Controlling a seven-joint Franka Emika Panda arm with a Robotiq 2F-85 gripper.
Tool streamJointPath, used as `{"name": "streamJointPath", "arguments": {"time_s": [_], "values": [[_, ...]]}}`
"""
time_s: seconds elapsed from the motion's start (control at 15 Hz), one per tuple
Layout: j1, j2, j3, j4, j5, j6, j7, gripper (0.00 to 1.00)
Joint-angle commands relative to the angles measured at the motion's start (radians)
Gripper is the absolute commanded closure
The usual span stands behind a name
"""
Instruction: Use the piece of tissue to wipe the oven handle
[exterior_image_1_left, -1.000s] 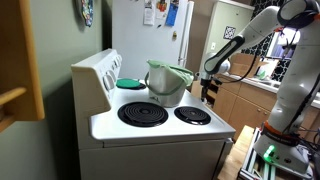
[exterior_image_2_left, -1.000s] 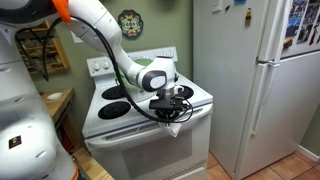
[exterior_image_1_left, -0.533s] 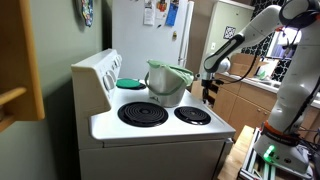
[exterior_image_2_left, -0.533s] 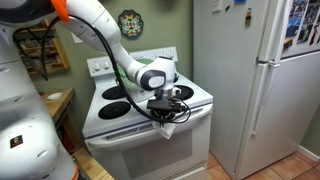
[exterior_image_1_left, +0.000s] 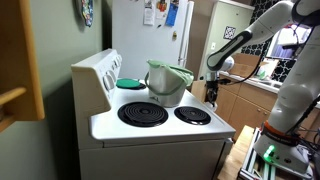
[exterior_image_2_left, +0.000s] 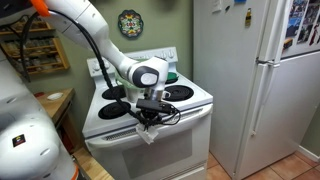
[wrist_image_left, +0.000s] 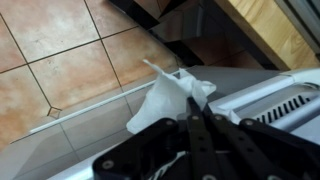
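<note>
My gripper (exterior_image_2_left: 150, 112) is shut on the piece of white tissue (exterior_image_2_left: 148, 133), which hangs against the front of the white stove at the oven handle (exterior_image_2_left: 190, 117). In the wrist view the closed fingers (wrist_image_left: 193, 102) pinch the crumpled tissue (wrist_image_left: 160, 98), which sits over the pale handle bar (wrist_image_left: 90, 108) running diagonally. From beside the stove the gripper (exterior_image_1_left: 210, 95) shows at the stove's front edge with a bit of the tissue below it, and the handle is hidden there.
A green and white pot (exterior_image_1_left: 168, 82) stands on the stove top (exterior_image_1_left: 160, 125) beside two coil burners. A white fridge (exterior_image_2_left: 255, 80) is close on one side, wooden cabinets (exterior_image_1_left: 245, 105) on the other. Tiled floor (wrist_image_left: 60, 50) lies below.
The gripper has slid sideways along the oven front with the tissue, away from the fridge. It has stayed shut on the tissue.
</note>
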Motion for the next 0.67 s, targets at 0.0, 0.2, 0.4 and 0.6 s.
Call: {"name": "streamJointPath", "arguments": {"time_s": [0.0, 0.2, 0.4, 0.6], "values": [[0.040, -0.037, -0.003, -0.049, 0.002, -0.034, -0.043, 0.96], [0.047, -0.009, -0.006, -0.028, -0.002, -0.021, -0.018, 0.96], [0.048, -0.009, -0.006, -0.028, -0.002, -0.022, -0.021, 0.96], [0.061, -0.028, -0.001, -0.047, 0.018, -0.059, -0.056, 0.97]]}}
